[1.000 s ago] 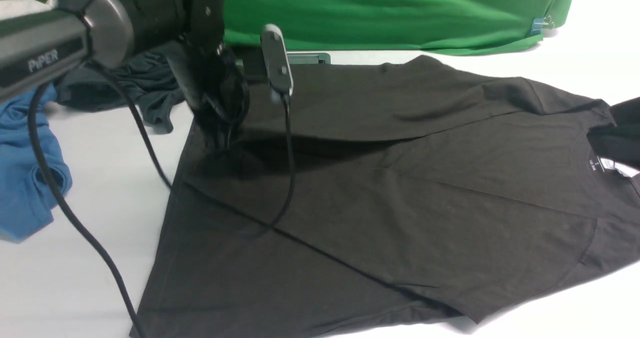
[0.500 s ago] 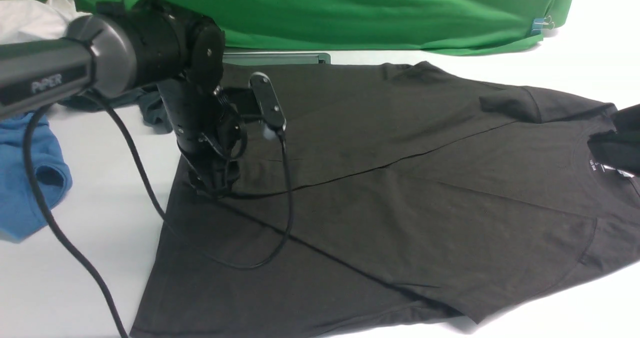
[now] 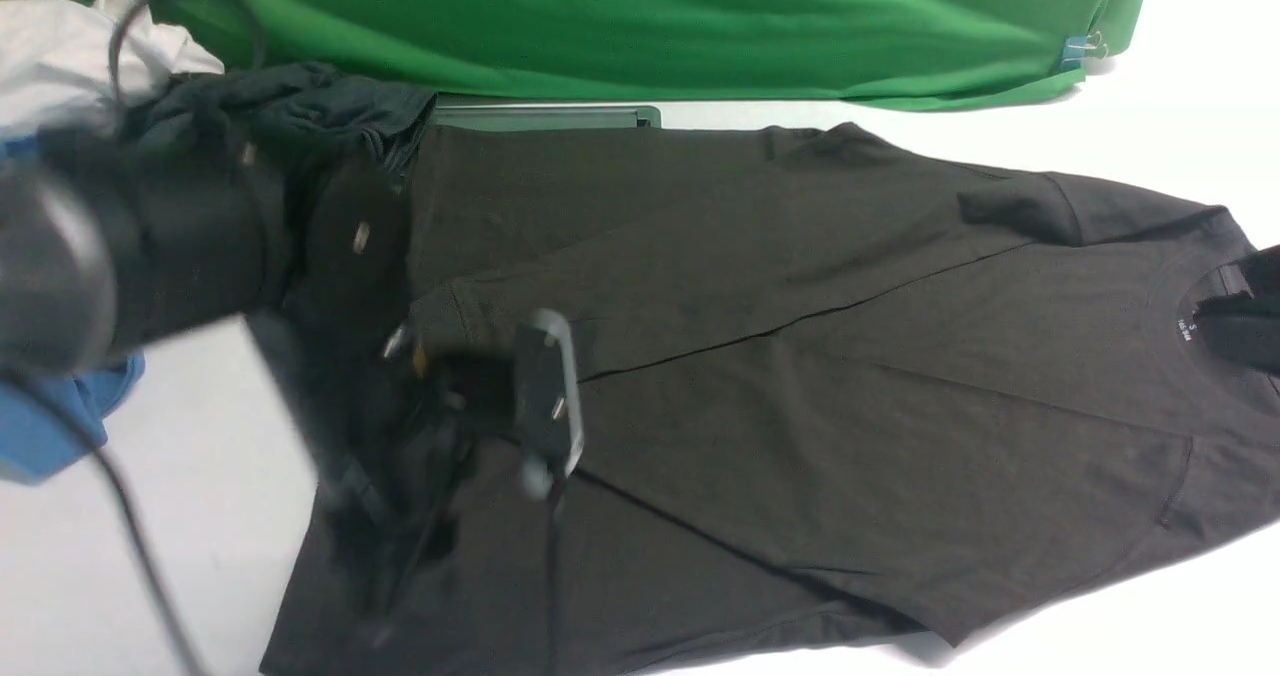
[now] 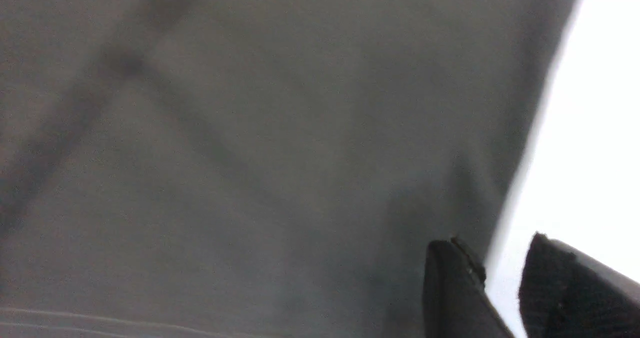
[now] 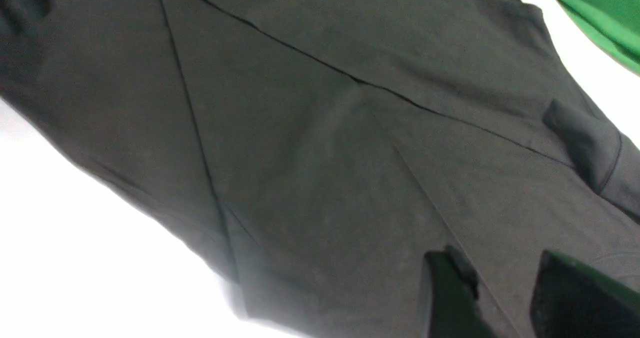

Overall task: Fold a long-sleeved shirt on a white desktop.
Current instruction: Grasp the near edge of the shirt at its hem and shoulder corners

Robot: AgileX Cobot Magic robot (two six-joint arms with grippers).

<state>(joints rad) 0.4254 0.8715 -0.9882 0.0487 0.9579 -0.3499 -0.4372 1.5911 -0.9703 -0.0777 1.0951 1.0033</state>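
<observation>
The long-sleeved shirt [image 3: 850, 376] lies flat on the white desktop [image 3: 1100, 636], collar and white size label [image 3: 1187, 328] to the right. Its far sleeve is folded across the body. My left gripper [image 3: 365, 551] is motion-blurred over the shirt's near-left hem. In the left wrist view the left gripper [image 4: 500, 258] is open and empty, straddling the line between shirt edge [image 4: 300, 178] and white table. My right gripper [image 3: 1245, 331] hovers by the collar. In the right wrist view the right gripper [image 5: 500, 273] is open above the shirt [image 5: 325, 153], holding nothing.
A green cloth backdrop [image 3: 750, 16] runs along the back, with a grey-green metal panel [image 3: 545, 116] before it. A dark slate-grey garment [image 3: 280, 106], a blue shirt [image 3: 40, 426] and a white cloth [image 3: 60, 56] sit at the left.
The left gripper laid the far sleeve down across the shirt's body and let go. The left arm then swung toward the near-left hem. The right gripper barely moved.
</observation>
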